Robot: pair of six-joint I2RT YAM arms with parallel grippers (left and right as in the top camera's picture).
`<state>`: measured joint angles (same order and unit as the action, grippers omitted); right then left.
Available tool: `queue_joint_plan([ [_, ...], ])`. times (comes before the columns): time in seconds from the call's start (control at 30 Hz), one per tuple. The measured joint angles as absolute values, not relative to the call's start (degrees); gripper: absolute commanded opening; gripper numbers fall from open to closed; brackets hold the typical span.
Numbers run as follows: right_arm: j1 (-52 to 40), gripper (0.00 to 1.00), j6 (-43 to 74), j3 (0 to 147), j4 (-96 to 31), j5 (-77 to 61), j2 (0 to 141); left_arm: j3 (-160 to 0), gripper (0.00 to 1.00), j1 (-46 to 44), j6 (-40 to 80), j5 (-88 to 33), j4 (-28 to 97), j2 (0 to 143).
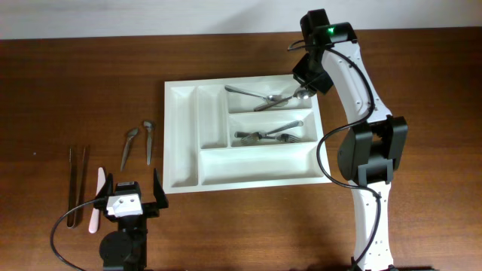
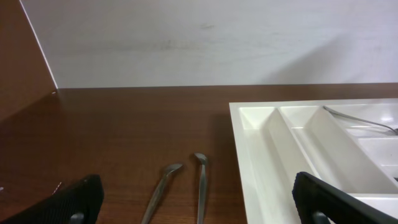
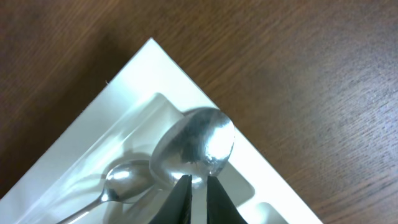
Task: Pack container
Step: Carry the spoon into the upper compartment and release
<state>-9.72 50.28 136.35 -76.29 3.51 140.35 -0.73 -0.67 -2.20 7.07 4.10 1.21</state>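
The white cutlery tray (image 1: 181, 135) lies mid-table; it also shows in the left wrist view (image 2: 267, 155) and the right wrist view (image 3: 124, 81). Its top long compartment holds spoons and the middle one holds forks (image 1: 271, 135). My right gripper (image 1: 310, 79) (image 3: 198, 186) is over the tray's far right corner, shut at the edge of a spoon's bowl that rests at that corner beside another spoon (image 3: 124, 177). My left gripper (image 1: 134, 196) (image 2: 199, 208) is open and empty, raised well above the table near the front left. Two metal utensils (image 1: 128, 147) (image 1: 148, 141) lie ahead of it, left of the tray.
Metal tongs (image 1: 75, 184) and a pink-white utensil (image 1: 96, 199) lie at the far left of the wooden table. The tray's two narrow compartments and its bottom long compartment (image 1: 256, 162) hold nothing. A light wall stands behind the table (image 2: 186, 37).
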Motion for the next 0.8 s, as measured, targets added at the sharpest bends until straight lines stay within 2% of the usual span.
queue_joint_plan([
  [0.8,-9.67,0.14,47.51,134.82,-75.57,3.79,140.46,-0.73,0.99,-0.67,-2.20,7.07,4.10,1.21],
])
